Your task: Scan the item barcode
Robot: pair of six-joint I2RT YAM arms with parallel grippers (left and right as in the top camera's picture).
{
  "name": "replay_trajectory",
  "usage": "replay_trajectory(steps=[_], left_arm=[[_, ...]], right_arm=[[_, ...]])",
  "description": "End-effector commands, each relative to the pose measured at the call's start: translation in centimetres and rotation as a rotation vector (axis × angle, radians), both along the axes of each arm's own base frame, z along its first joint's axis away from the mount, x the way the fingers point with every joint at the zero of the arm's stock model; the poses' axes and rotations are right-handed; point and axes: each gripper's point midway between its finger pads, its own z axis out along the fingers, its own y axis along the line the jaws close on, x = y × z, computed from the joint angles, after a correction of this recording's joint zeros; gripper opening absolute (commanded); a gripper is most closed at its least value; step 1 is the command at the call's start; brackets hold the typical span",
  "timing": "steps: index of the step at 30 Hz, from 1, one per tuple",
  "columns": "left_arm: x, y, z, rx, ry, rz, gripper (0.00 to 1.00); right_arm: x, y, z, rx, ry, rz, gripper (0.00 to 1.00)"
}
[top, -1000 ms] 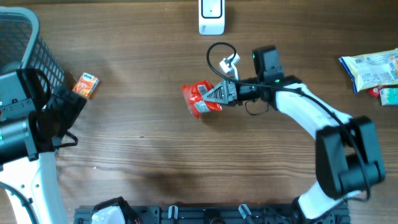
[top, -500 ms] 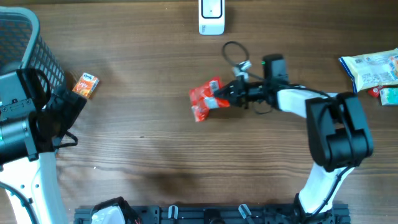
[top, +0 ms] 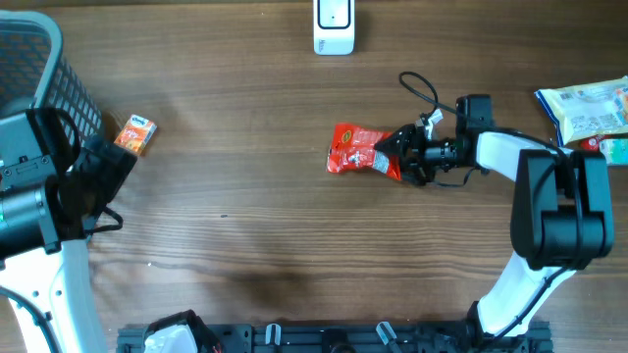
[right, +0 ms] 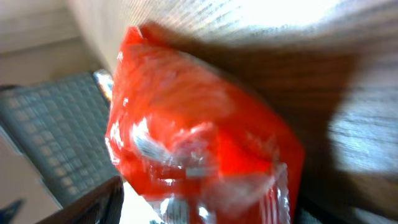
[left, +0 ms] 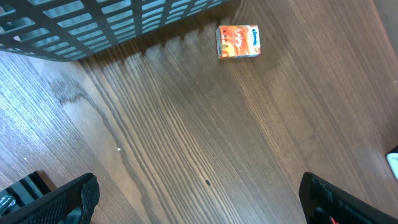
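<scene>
Since a second ago the red packet (top: 359,150) has shifted rightward across the surface (top: 245,245) and turned, and the right arm has drawn back toward its own side.

From overhead, the packet lies near the middle of the wood, below and just right of the white scanner (top: 334,25). Its long axis runs almost left to right, the right end dipping slightly. The right pincer (top: 399,149) is at that right end, touching it; the jaws have parted and are letting it go. A small orange box (top: 136,134) sits beside the black basket (top: 39,59) at far left, and pale packets (top: 587,110) lie at far right.

The left wrist view shows the left pincer (left: 198,183) spread wide over bare wood, holding nothing, with the box ahead of it next to the basket's mesh.

The right wrist view is blurred: the packet fills it, slanting from upper left to lower right, with a pale printed patch low down that is too smeared to read.
</scene>
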Motion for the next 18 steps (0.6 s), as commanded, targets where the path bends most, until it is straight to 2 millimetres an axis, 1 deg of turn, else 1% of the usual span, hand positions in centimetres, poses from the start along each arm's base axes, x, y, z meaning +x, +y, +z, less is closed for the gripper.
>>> replay_trajectory(steps=[1,5,7,8,10,12,14,15,16,17,18], left_arm=[[-0.1,0.1,0.0,-0.004,-0.002,0.005,1.0],[0.0,0.1,0.0,-0.004,-0.002,0.005,1.0],[0.0,0.1,0.0,-0.004,-0.002,0.005,1.0],[0.0,0.1,0.0,-0.004,-0.002,0.005,1.0],[-0.1,0.1,0.0,-0.003,-0.002,0.005,1.0],[0.0,0.1,0.0,-0.004,-0.002,0.005,1.0],[0.0,0.1,0.0,-0.004,-0.002,0.005,1.0],[0.0,0.1,0.0,-0.004,-0.002,0.005,1.0],[0.0,0.1,0.0,-0.004,-0.002,0.005,1.0],[-0.1,0.1,0.0,-0.004,-0.001,0.005,1.0],[-0.1,0.1,0.0,-0.003,-0.002,0.005,1.0]], right_arm=[[-2.4,-4.9,-5.3,-0.395,0.04,0.092,0.77],[-4.1,-7.7,-4.5,-0.581,0.113,0.166,0.78],[-5.0,-9.2,-3.3,-0.666,0.155,0.188,0.79],[-5.1,-9.4,-2.8,-0.682,0.159,0.198,0.79],[-5.0,-9.6,-1.0,-0.693,0.142,0.214,0.79],[-4.2,-9.2,0.9,-0.671,0.071,0.232,0.8],[-2.7,-7.6,3.9,-0.592,-0.104,0.296,0.82],[-1.9,-7.0,5.3,-0.564,-0.195,0.323,0.86],[-1.3,-6.7,6.3,-0.554,-0.255,0.336,0.94],[-0.2,-6.4,7.8,-0.552,-0.35,0.348,1.0],[0.8,-6.3,8.8,-0.561,-0.423,0.355,0.99]])
